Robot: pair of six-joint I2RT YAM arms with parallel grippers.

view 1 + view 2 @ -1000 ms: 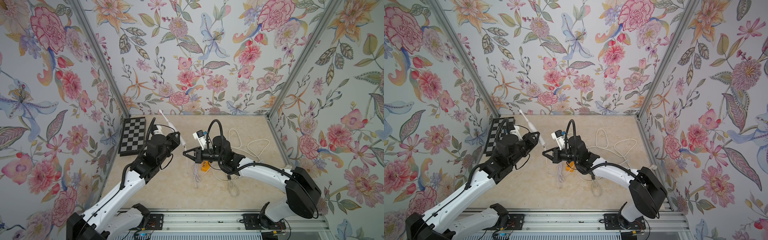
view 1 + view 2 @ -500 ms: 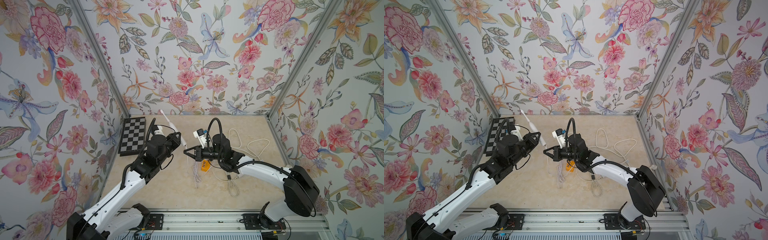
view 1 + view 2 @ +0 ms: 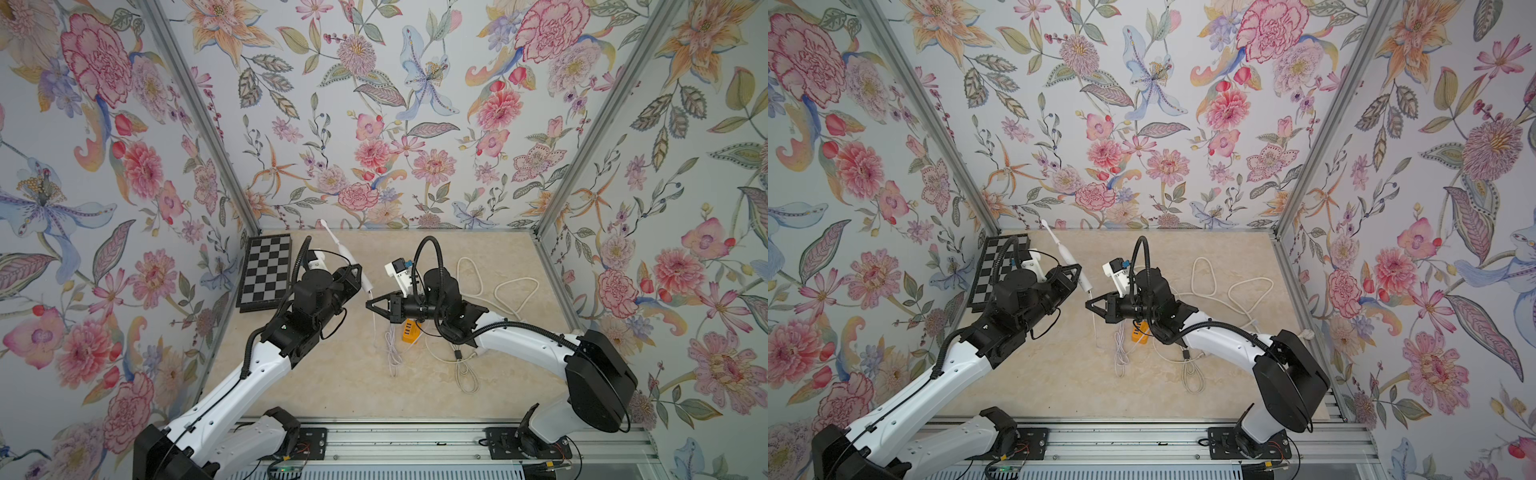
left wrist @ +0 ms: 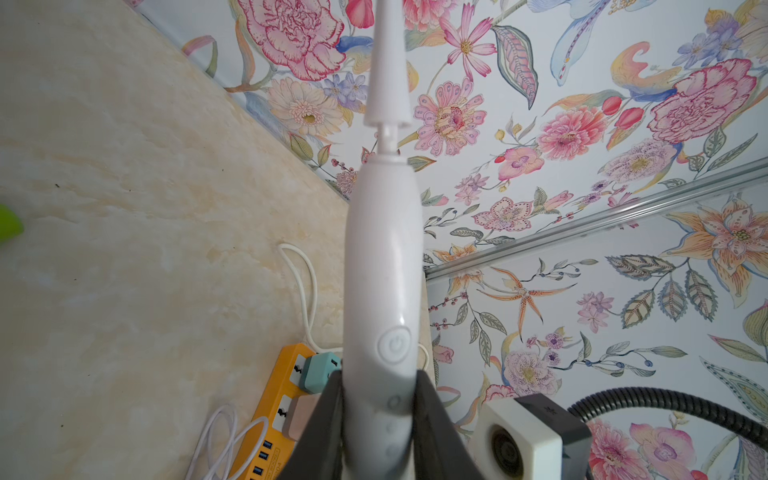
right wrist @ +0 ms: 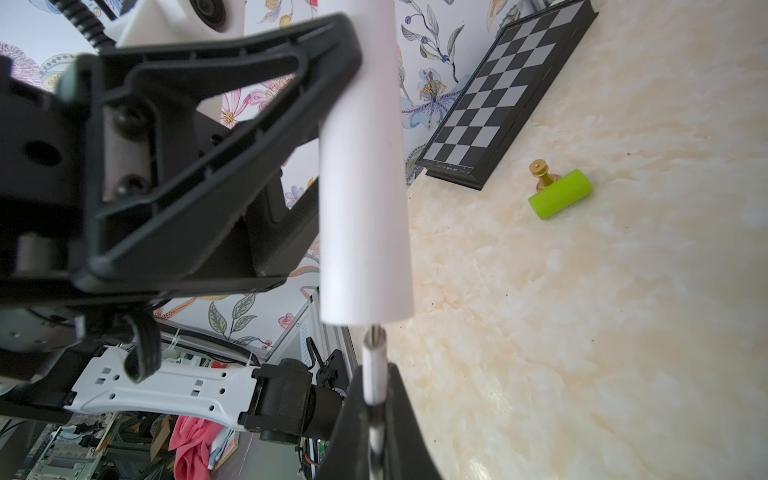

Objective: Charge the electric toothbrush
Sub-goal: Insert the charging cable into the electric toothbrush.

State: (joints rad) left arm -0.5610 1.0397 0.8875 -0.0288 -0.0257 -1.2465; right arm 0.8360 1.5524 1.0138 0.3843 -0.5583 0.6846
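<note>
Right hand (image 5: 373, 386) raised plug (image 5: 372, 357) to toothbrush (image 4: 380, 257) base, pinching it; left hand (image 4: 380, 395) clamps handle, head angled away from power strip (image 3: 409, 331).

I see beige marbled tabletop (image 3: 332, 386). Floral walls (image 3: 374, 104) enclose it on three sides, metal posts (image 3: 201, 116) at back corners, rail (image 3: 415, 440) along front edge. Even light.

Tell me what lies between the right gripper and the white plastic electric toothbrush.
Only the white charging plug that the right gripper pinches; its metal tip reaches the base of the white electric toothbrush. The right wrist view shows it.
</note>
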